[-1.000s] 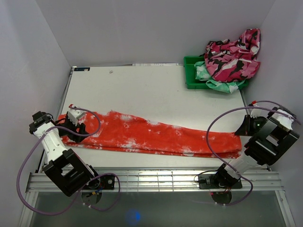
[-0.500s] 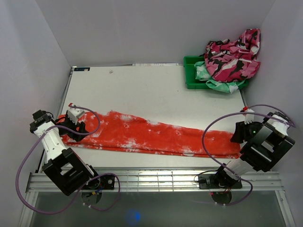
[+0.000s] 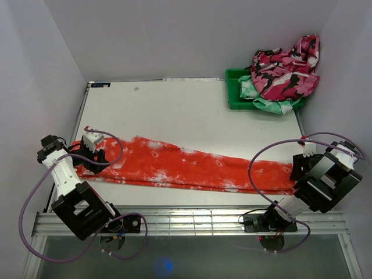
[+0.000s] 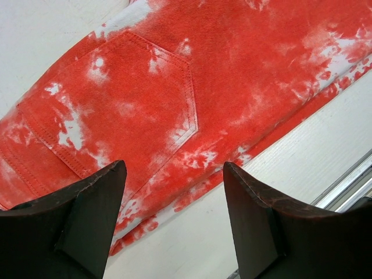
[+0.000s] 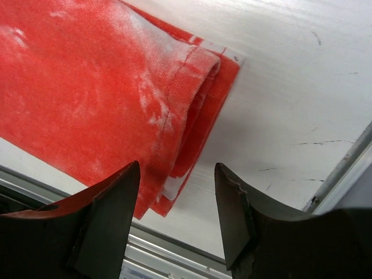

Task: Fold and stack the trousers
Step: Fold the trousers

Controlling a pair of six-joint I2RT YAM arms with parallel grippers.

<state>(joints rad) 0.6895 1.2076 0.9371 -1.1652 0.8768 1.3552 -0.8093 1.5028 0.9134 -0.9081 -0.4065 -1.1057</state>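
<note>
Left gripper hangs with jaws spread wide over the back pocket of the red-orange trousers, which lie lengthwise along the near side of the table; right gripper (jaws also parted, holding nothing) hovers over the leg hems.

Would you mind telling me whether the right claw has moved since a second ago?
Yes. In the top view the right claw has shifted away from the green bin, toward the near rail, over the cuff end of the trousers.
</note>
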